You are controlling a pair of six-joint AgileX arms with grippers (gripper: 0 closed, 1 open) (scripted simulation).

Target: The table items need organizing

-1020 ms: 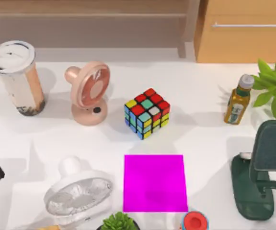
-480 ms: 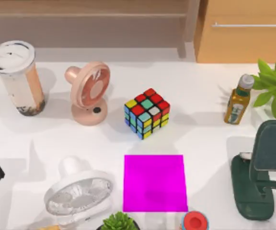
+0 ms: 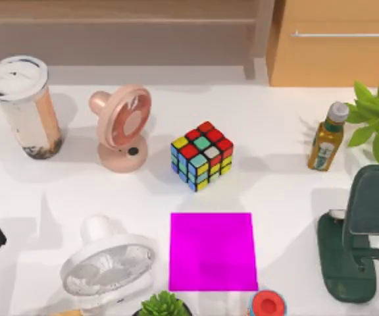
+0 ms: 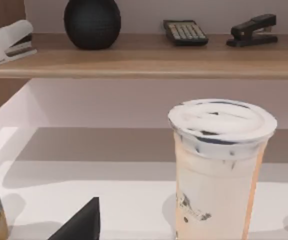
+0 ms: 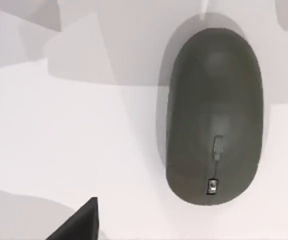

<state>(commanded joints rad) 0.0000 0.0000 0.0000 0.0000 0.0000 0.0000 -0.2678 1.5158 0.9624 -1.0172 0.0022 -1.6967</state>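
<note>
- Left gripper: finger spread cannot be told; cup upright just ahead on table.
- Right gripper: spread cannot be told; mouse directly below, untouched.

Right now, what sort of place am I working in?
Probably a home or office desk, in simulation. A shelf behind the white table holds a calculator and staplers, and a dark grey computer mouse lies on the tabletop. Desk fans, a phone stand and a lidded drink cup stand around it.
</note>
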